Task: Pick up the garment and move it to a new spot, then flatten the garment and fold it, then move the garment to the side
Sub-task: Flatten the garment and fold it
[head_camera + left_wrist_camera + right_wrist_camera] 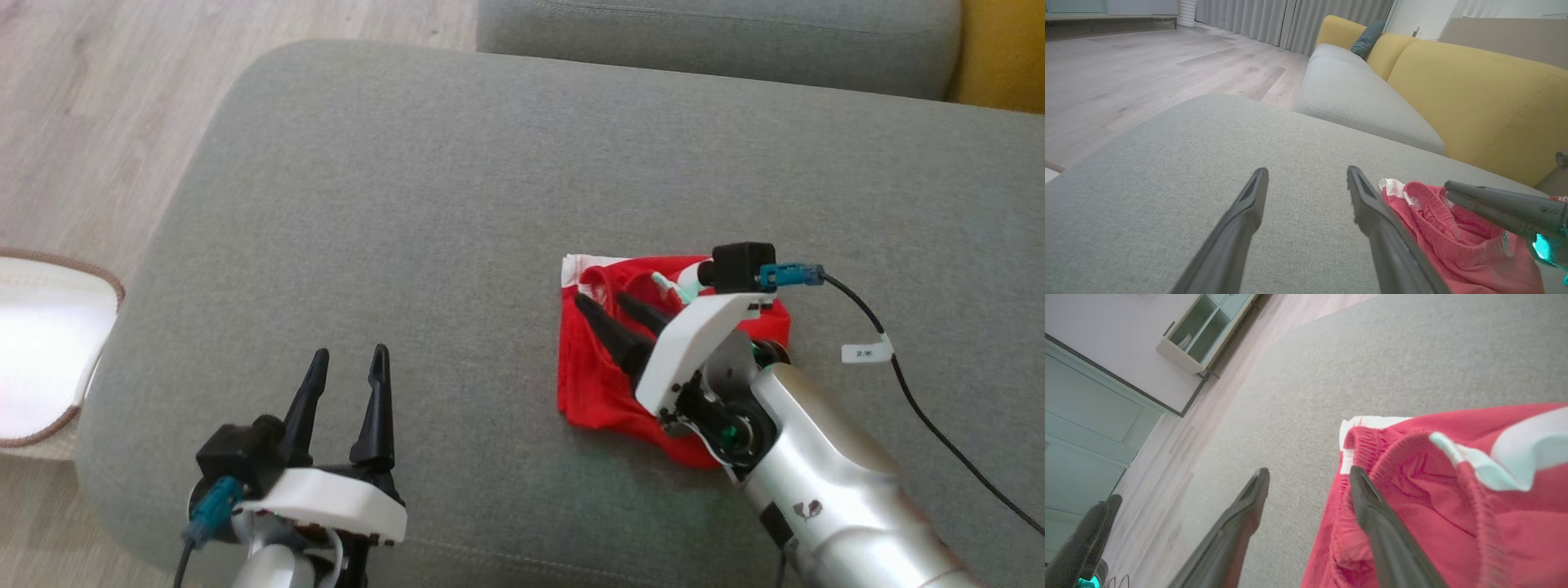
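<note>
Sofa cushion, grey and broad, carries the work, with a yellow backrest beyond it. On the cushion's right half lie the red shorts, gathered into a compact, roughly square packet that looks already folded. The right hand hovers low over that packet with its fingers spread and nothing between them. In its own wrist view one finger stands over bare grey weave and the other over red cloth at the packet's left edge. The left hand, also spread and holding nothing, sits well apart at the cushion's front left.

What remains, to my eye, is shifting the packet aside. To do that well, the right hand should close across every layer at the thick edge, not just the top one. It should then carry the packet low so the fold does not fall open.

The cloth is thin and creased. A puckered elastic waistband curls upward, a white side stripe runs along the cloth, and a white corner peeks out at the back left.
</note>
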You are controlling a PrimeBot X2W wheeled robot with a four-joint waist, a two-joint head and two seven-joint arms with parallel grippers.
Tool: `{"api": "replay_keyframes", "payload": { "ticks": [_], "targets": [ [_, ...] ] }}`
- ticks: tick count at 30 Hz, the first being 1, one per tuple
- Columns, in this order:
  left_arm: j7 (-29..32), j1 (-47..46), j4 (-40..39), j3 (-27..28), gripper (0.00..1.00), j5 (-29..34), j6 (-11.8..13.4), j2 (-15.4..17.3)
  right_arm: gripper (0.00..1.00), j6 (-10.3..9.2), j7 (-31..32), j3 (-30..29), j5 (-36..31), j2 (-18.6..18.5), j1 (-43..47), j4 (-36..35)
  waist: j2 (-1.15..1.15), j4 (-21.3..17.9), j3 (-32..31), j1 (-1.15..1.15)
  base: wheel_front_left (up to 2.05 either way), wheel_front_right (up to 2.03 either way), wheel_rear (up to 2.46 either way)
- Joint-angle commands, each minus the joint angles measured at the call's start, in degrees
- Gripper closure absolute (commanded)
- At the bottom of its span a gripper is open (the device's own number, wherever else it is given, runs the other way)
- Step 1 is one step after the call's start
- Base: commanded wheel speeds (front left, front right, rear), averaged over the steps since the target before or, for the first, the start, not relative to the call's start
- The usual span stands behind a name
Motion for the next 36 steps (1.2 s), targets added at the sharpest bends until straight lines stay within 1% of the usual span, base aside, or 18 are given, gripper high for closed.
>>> {"api": "replay_keyframes", "payload": {
  "ticks": [1,4,6,8,13,16,20,21,22,23,24,25,26,31,36],
  "targets": [
    [-0.71,-2.80,-1.75,1.72,0.00,-0.24,0.28,-0.16,0.00,0.37,-1.79,1.43,1.59,1.07,-2.65,-2.91,0.00,-0.59,-0.19,0.00,0.00,0.00,0.00],
    [-0.71,-2.76,-1.88,1.89,0.00,-0.12,0.30,-0.16,0.00,0.37,-4.60,2.42,3.24,1.07,-3.35,-5.06,0.00,-1.60,-0.39,0.00,0.00,0.00,0.00],
    [-0.71,-2.75,-1.96,1.97,0.00,-0.07,0.30,-0.16,0.00,0.37,-5.81,2.35,3.15,1.07,-3.59,-5.61,0.00,-1.98,-0.48,0.00,0.00,0.00,0.00],
    [-0.71,-2.67,-2.15,2.13,0.00,0.05,0.33,-0.17,0.00,0.37,-8.37,1.61,1.59,1.07,-4.08,-6.15,0.00,-2.80,-0.58,0.00,0.00,0.00,0.00],
    [-0.71,-2.45,-2.59,2.38,0.00,0.35,0.30,-0.17,0.00,0.37,-14.37,-3.41,-7.24,1.06,-4.01,-5.40,0.00,-4.76,-0.64,0.00,0.00,0.00,0.00],
    [-0.71,-2.39,-2.78,2.46,0.00,0.50,0.27,-0.17,0.00,0.37,-16.80,-7.43,-11.78,0.89,-2.40,-5.48,0.00,-5.61,-0.62,0.00,0.00,0.00,0.00],
    [-0.71,-2.32,-3.05,2.72,0.00,0.70,0.26,-0.17,0.00,0.37,-20.32,-12.67,-19.72,0.42,0.93,-6.09,0.00,-6.44,-0.46,0.00,0.00,0.00,0.00],
    [-0.71,-2.33,-3.09,2.77,0.00,0.75,0.22,-0.17,0.08,0.37,-20.85,-13.65,-21.45,0.46,1.98,-6.32,0.00,-6.56,-0.37,0.00,0.00,0.00,0.00],
    [-0.71,-2.36,-3.15,2.81,0.00,0.81,0.19,-0.17,0.34,0.37,-21.24,-14.45,-23.16,0.51,3.06,-6.50,0.00,-6.65,-0.24,0.00,0.00,0.00,0.00],
    [-0.71,-2.41,-3.21,2.83,0.00,0.86,0.15,-0.17,0.57,0.37,-21.46,-15.02,-24.88,0.56,4.16,-6.58,0.00,-6.68,-0.09,0.00,0.00,0.00,0.00],
    [-0.71,-2.49,-3.26,2.82,0.00,0.92,0.10,-0.17,0.71,0.37,-21.57,-15.41,-26.42,0.62,5.27,-6.59,0.00,-6.65,0.09,0.00,0.00,0.00,0.00],
    [-0.71,-2.60,-3.30,2.79,0.00,0.99,0.05,-0.17,0.90,0.37,-21.44,-15.56,-27.62,0.69,6.40,-6.50,0.00,-6.55,0.30,0.00,0.00,0.00,0.00],
    [-0.71,-2.72,-3.32,2.76,0.00,1.02,-0.03,-0.17,1.00,0.37,-21.26,-15.58,-28.48,0.76,7.46,-6.34,0.00,-6.38,0.51,0.00,0.00,0.00,0.00],
    [-0.71,-3.31,-3.17,2.81,0.00,1.17,-0.15,-0.17,1.00,0.37,-20.71,-14.45,-30.76,1.00,10.23,-4.37,0.00,-5.03,1.49,0.00,0.00,0.00,0.00],
    [-0.71,-3.74,-2.98,2.78,0.00,1.19,-0.29,-0.17,1.00,0.37,-20.63,-9.64,-27.24,1.05,9.61,-2.26,0.00,-3.01,1.94,0.00,0.00,0.00,0.00]
  ]
}}
